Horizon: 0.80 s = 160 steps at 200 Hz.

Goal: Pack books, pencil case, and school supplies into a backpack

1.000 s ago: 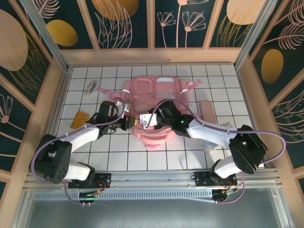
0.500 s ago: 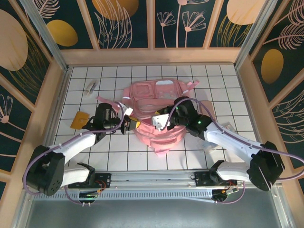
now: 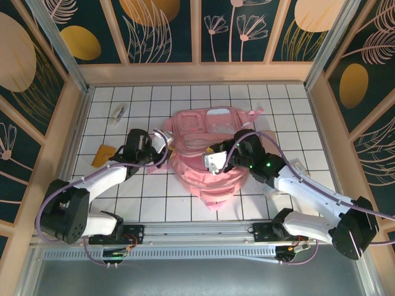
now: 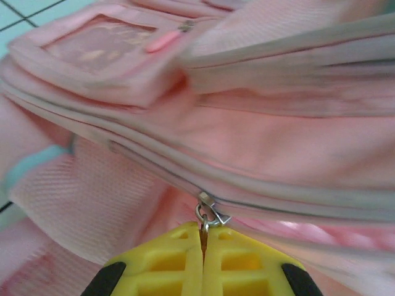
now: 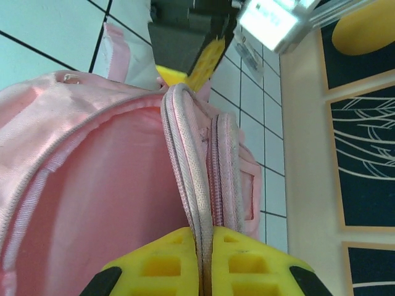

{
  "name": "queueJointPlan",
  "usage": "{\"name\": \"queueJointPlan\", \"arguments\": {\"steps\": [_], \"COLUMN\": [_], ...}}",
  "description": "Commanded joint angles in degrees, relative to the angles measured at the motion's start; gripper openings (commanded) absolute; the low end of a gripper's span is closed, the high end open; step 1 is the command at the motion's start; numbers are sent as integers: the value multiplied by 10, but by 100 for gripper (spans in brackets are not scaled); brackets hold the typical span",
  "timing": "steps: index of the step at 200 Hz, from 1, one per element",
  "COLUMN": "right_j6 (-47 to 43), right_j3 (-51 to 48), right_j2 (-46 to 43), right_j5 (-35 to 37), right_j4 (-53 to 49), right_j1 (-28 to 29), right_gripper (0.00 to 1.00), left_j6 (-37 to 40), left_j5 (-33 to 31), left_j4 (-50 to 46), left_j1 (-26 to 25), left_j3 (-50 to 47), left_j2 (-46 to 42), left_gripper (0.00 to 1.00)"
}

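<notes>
White tiled table (image 3: 290, 102) is carrying pink backpack (image 3: 203, 120); left gripper (image 4: 203, 233) at its 9 o'clock is pinching zipper pull (image 4: 210, 216), right gripper (image 5: 203, 234) is clamping zipper rim (image 5: 188, 160).

Tiled table (image 3: 154, 197), floral walls (image 3: 166, 31)

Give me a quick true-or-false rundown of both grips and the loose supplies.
The left gripper is shut on the backpack's zipper pull. True.
The right gripper hangs open above the backpack. False: it is shut on the opening's zippered rim.
The orange pad is inside the backpack. False: it lies on the table, left of the backpack.
The grey-white piece lies on the table, apart from the backpack. True.
</notes>
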Motion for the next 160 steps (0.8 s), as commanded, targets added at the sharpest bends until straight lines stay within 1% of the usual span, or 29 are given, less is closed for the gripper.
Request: {"name": "queueJointPlan", "arguments": {"steps": [1,21,34,50,66,78,85,96,103,110,113,121,126,130,138,143,148,160], "right_j6": [-29,-29,-27,-30,-28,-25,-19,1,15,30,36,47,54,58,65,68,72,88], "right_j3": [-13,-20,-20,-20,-17,-17,-17,-13,-9,-6,-5,-2,1,3,7,9,10,14], "right_j2": [-32,-35,-35,-32,-30,-29,-26,-21,-18,-14,-12,-8,-4,-1,7,10,15,27], "right_j5": [-1,-1,-3,0,2,7,8,7,4,0,-3,-9,-10,-11,-14,-15,-17,-25], "right_j4": [20,29,31,30,30,37,42,54,61,72,75,87,93,96,100,104,106,116], "right_j1": [18,29,36,42,42,41,38,30,23,15,12,6,3,2,-1,-2,-2,-4], "right_gripper": [0,0,0,0,0,0,0,0,0,0,0,0,0,0,0,0,0,0], "left_j6": [35,43,41,37,32,35,41,61,74,87,96,126,164,195,239,246,243,241], "left_j5": [-91,-121,-129,-111,-90,-89,-80,-43,-21,-5,3,23,46,63,94,100,105,139], "left_j4": [28,28,23,11,12,-4,-12,-20,-16,-2,5,13,8,-1,-12,-8,3,14], "left_j1": [45,54,62,75,83,83,83,83,83,83,83,83,83,83,83,83,83,80], "left_j3": [15,57,90,132,162,179,181,171,153,129,118,90,76,65,46,35,27,20], "left_j2": [40,97,137,180,205,227,225,213,181,154,141,107,86,68,35,15,-5,-42], "left_gripper": [0,0,0,0,0,0,8,30,42,51,54,67,69,75,78,86,92,93]}}
